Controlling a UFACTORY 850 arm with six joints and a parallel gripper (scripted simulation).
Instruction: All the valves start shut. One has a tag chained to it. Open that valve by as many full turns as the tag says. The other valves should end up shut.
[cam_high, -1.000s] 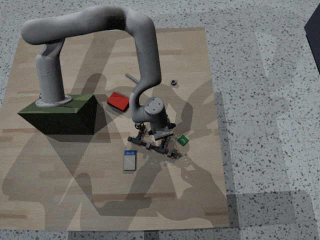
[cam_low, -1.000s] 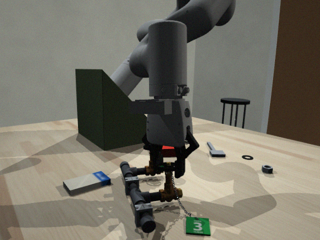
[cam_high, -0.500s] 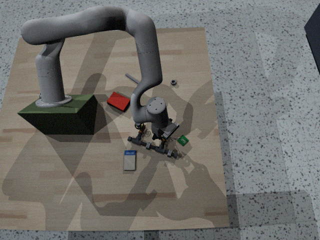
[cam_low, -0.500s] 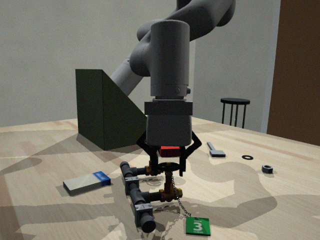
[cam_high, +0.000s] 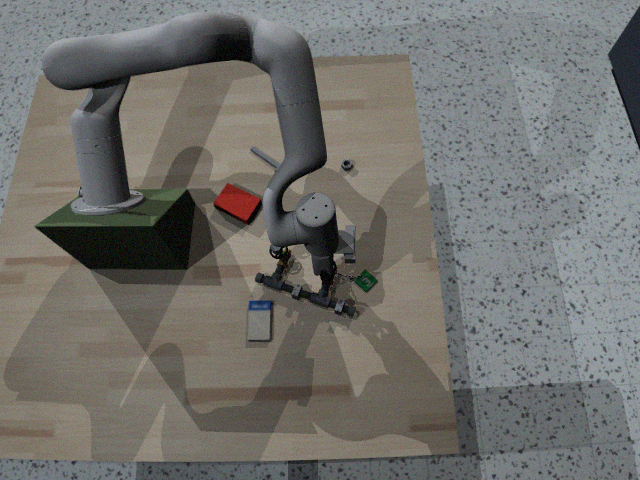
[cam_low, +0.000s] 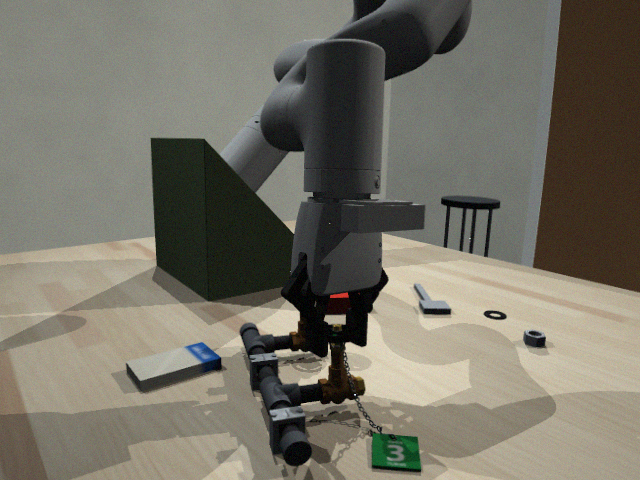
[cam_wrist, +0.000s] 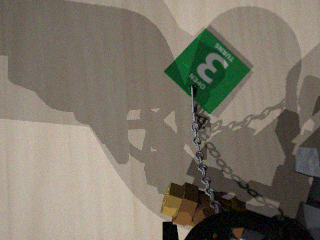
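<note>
A dark pipe manifold (cam_high: 305, 294) lies on the wooden table and carries two brass valves. The near valve (cam_low: 338, 384) has a chain (cam_wrist: 200, 150) running to a green tag (cam_low: 395, 451) that reads "3"; the tag also shows in the wrist view (cam_wrist: 207, 70) as "OPEN 3 TURNS". My gripper (cam_low: 336, 335) points straight down over this valve and is shut on its handwheel (cam_wrist: 240, 227), which the fingers mostly hide. The other valve (cam_low: 299, 338) stands just behind, beside my left finger, and I cannot tell if they touch.
A blue-capped grey box (cam_high: 259, 320) lies left of the manifold. A red block (cam_high: 237, 202), a grey bar (cam_high: 264, 157) and a nut (cam_high: 346, 164) lie behind. A washer (cam_low: 494, 317) lies to the right. The arm stands on a green base block (cam_high: 118, 227).
</note>
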